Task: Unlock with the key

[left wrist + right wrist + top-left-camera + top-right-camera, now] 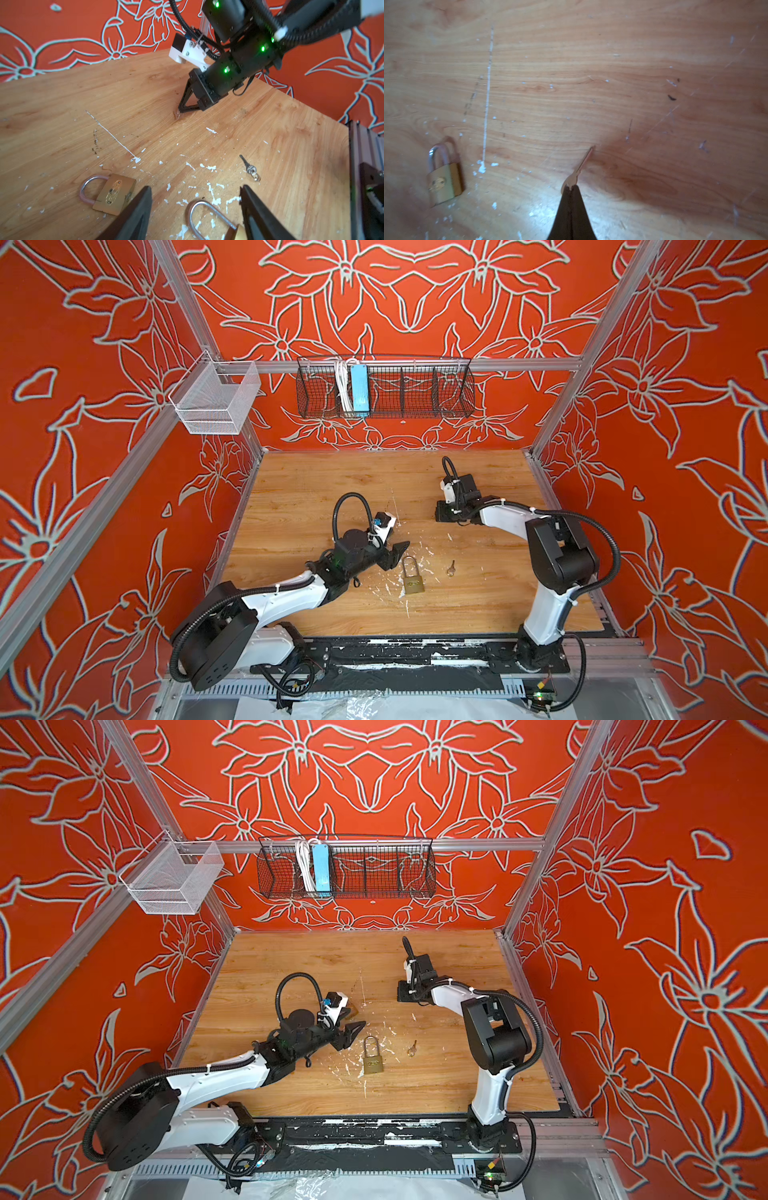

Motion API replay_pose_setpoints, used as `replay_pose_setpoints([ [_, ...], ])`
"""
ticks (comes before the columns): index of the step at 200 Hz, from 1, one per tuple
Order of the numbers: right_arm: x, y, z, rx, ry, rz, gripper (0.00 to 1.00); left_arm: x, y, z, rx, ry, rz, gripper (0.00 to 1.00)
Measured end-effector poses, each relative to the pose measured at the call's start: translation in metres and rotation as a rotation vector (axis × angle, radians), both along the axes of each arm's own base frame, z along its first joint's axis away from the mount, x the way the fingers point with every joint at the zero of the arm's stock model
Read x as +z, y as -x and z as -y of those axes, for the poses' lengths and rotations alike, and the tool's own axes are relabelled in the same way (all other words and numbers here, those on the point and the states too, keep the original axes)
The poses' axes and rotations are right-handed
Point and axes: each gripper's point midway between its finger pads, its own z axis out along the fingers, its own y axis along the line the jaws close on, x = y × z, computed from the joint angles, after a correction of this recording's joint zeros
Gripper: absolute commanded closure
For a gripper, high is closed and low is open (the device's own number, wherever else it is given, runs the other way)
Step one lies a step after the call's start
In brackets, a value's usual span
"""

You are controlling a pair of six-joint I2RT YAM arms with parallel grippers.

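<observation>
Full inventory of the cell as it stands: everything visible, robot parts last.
long-shackle padlock: 1, brass with steel shackle, mid-table
short-shackle padlock: 1, brass, on the table farther back
loose key: 1, silver with ring, on the table right of the long-shackle padlock
held key: 1, pale metal, in the right gripper, tip at the table
black wire basket: 1, back rail
power strip: 1, blue, in that basket
white cable: 1, beside the power strip
white mesh basket: 1, left rail
table: 1, wood, white-flecked
left gripper: 1, black, open, by the long-shackle padlock
right gripper: 1, black, shut on the held key
</observation>
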Motion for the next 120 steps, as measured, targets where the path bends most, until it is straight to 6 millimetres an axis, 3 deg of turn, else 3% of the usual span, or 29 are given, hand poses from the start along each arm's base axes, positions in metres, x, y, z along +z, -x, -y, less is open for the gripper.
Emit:
replay_pose_setpoints([
  [32,0.018,0.016,-0.017,0.054,-0.056,0.019,1.0,-0.008,0.006,0.0,-0.047,-0.037,0.105,0.36],
  [76,0.061,0.044,-0.054,0.197,-0.19,0.1,1.0,-0.019,0.012,0.001,-0.095,-0.066,0.23,0.53],
  [120,0.1,0.077,-0.089,0.394,-0.353,0.214,1.0,-0.008,0.007,-0.002,-0.068,-0.063,0.34,0.55],
])
